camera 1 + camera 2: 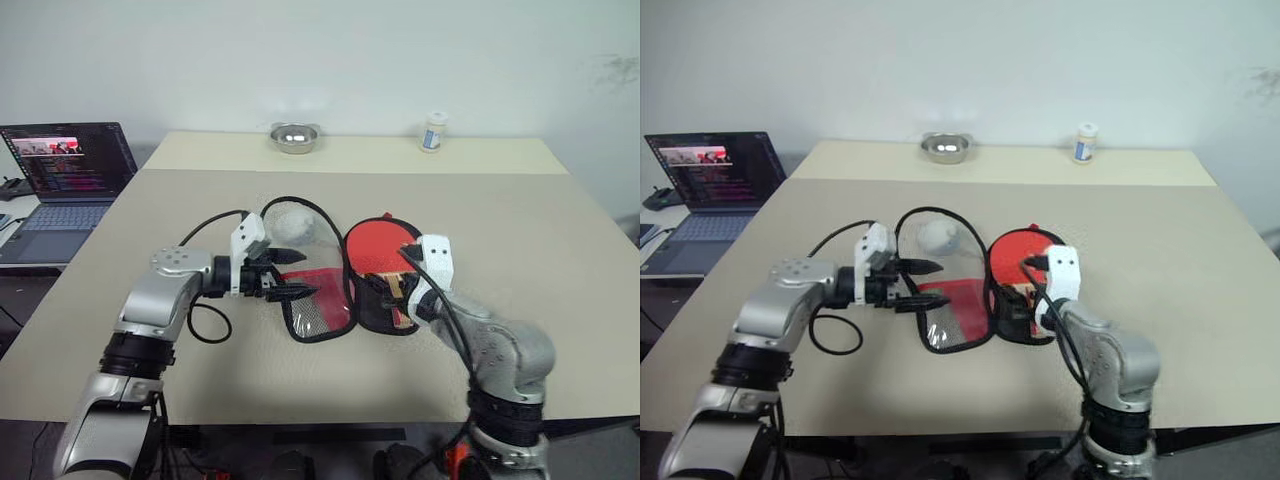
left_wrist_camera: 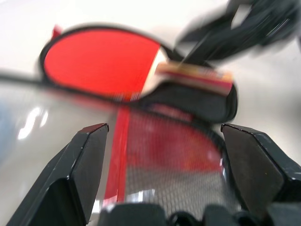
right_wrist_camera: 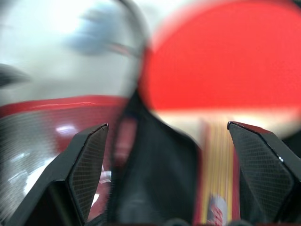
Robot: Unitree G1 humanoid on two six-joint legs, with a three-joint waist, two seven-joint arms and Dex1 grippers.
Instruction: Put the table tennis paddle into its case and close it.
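I see the table tennis paddle [image 1: 378, 247] lying stiff in the case's [image 1: 375, 300] right half; the floppy left flap looks light. Left gripper [image 1: 292, 280] and right gripper [image 3: 181, 155] both spread, empty.

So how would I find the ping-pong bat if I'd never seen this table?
Look at the big beige table, near the middle between the two robot arms. An opened black case lies there, and the table tennis paddle rests in its right half. It has a round red face and a pale wooden handle.
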